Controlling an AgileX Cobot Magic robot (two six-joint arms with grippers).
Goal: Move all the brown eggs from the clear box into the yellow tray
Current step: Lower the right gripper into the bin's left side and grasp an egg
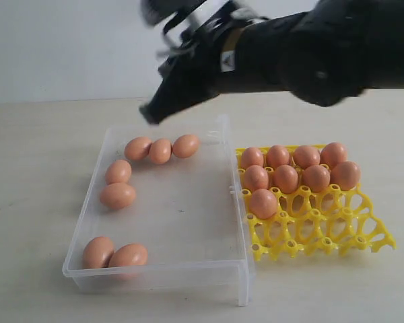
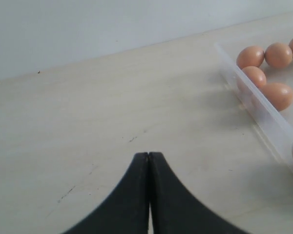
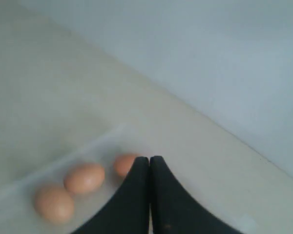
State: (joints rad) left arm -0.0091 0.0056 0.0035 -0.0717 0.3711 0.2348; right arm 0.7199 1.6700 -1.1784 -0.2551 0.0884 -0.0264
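1. Seven brown eggs (image 1: 118, 196) lie on their sides in the clear box (image 1: 182, 222), left of centre. Three form a row at the far wall, two lie by the left wall, and two sit in the near-left corner. Their long axes run roughly left to right, slightly tilted.
2. Nine more eggs stand on end in the yellow tray (image 1: 257, 235), just beside the box's right wall. They fill the two far rows of four, with one at the left end of the third row.
3. The right gripper (image 1: 150, 114) hangs above the box's far wall. Its fingers are pressed together and hold nothing.
4. The left gripper (image 2: 148, 155) shows only in the left wrist view. Its fingers are closed and empty over the bare table (image 2: 88, 112), left of the box.
5. The right wrist view shows the two eggs by the left wall and the leftmost egg of the far row. The tray appears only in the exterior view.
6. A small white label (image 1: 227, 60) sits on the right arm, and its writing is not legible.
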